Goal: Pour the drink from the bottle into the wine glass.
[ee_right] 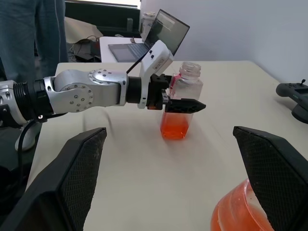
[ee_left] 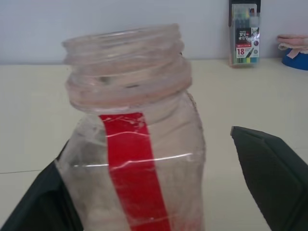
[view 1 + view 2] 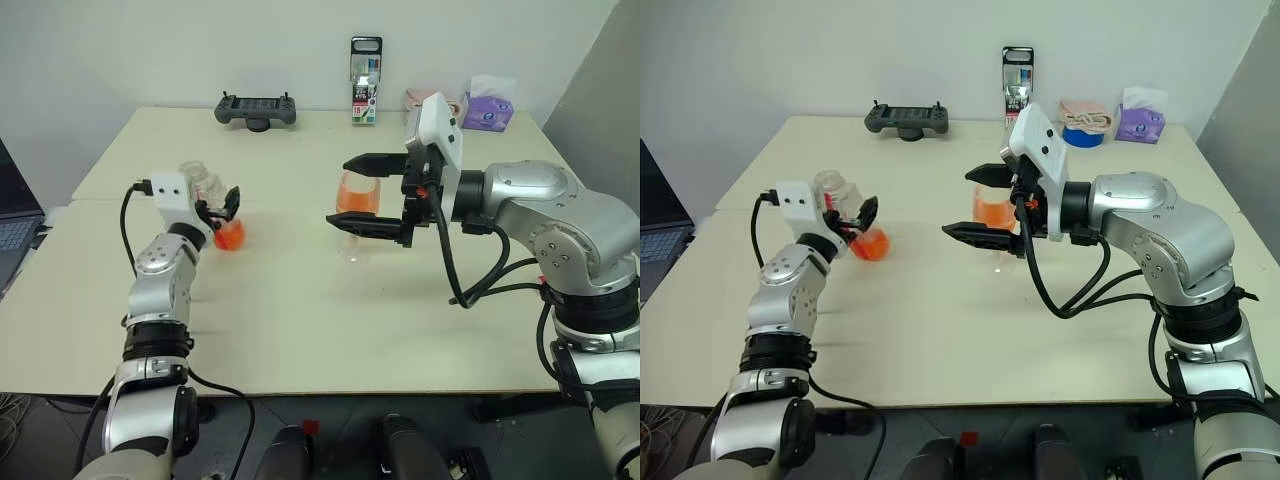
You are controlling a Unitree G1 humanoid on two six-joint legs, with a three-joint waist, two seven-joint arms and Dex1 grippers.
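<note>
The bottle (image 3: 207, 187) stands upright and uncapped on the left part of the table (image 3: 300, 320). It is clear, with a red stripe and a little orange-red drink (image 3: 229, 236) at its bottom. My left gripper (image 3: 218, 206) is open around it; in the left wrist view the bottle (image 2: 130, 96) lies against one finger and a gap shows beside the other finger (image 2: 269, 168). The wine glass (image 3: 357, 196), part full of orange drink, stands at the table's middle. My right gripper (image 3: 365, 195) is wide open, with its fingers higher than the bowl.
At the table's far edge lie a black controller (image 3: 256, 109), an upright marker pack (image 3: 365, 68), a blue tape roll (image 3: 1083, 135) and a purple tissue box (image 3: 487, 108). A laptop (image 3: 15, 215) sits off the left side. A person's legs (image 1: 29, 38) stand beyond the table.
</note>
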